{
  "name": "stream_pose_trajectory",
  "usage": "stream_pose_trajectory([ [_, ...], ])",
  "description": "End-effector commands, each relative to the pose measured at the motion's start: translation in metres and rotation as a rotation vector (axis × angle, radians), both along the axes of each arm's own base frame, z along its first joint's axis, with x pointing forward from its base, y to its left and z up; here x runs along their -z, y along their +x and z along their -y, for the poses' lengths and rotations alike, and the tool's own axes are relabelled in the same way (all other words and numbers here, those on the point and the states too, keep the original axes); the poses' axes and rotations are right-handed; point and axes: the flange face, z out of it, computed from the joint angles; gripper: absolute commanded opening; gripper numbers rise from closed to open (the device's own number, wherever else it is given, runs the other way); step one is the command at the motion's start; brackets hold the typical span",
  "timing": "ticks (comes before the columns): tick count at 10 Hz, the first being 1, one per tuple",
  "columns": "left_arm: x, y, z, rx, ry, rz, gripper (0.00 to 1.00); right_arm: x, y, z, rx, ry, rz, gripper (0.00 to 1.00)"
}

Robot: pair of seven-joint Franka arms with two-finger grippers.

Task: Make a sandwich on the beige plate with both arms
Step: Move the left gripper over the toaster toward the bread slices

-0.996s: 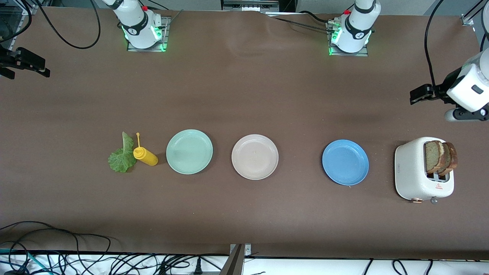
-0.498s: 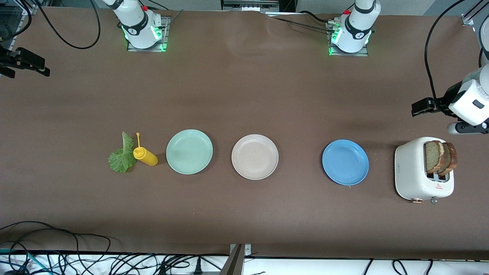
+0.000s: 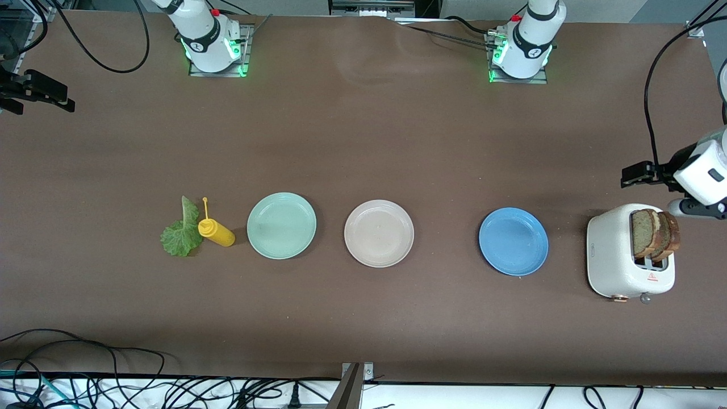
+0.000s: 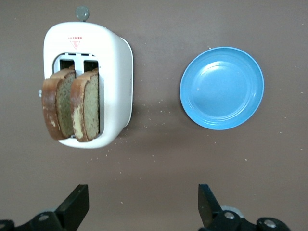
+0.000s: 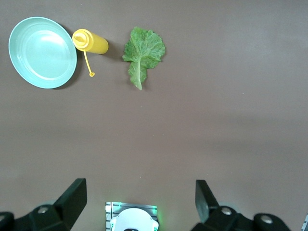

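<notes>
A: We find the beige plate (image 3: 379,233) bare, in the middle of the row of 3 plates, between the mint-green plate (image 3: 281,225) and the blue plate (image 3: 513,241).

B: We confirm. The 2 bread slices (image 3: 655,233) stand upright in the slots of the white toaster (image 3: 616,253), at the left arm's end of the table, beside the blue plate. The lettuce leaf (image 3: 182,234) lies flat at the right arm's end, close to the yellow squeeze bottle (image 3: 216,231), which stands upright just beside the mint-green plate.

A: We see the left gripper (image 4: 143,204) over bare table just beside the toaster, jaws spread wide, nothing between them.

B: We read the right gripper (image 5: 139,202) the same way: fingers apart, nothing held, high over bare table at the right arm's end.
</notes>
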Motion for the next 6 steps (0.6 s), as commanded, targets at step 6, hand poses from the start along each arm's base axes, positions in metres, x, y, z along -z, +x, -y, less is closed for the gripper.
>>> stream_pose_trajectory([
  [6,0.052,0.028,-0.046,0.066,-0.009,-0.007,1.0,-0.002,-0.004,0.002,-0.006,-0.005,-0.006,1.0],
])
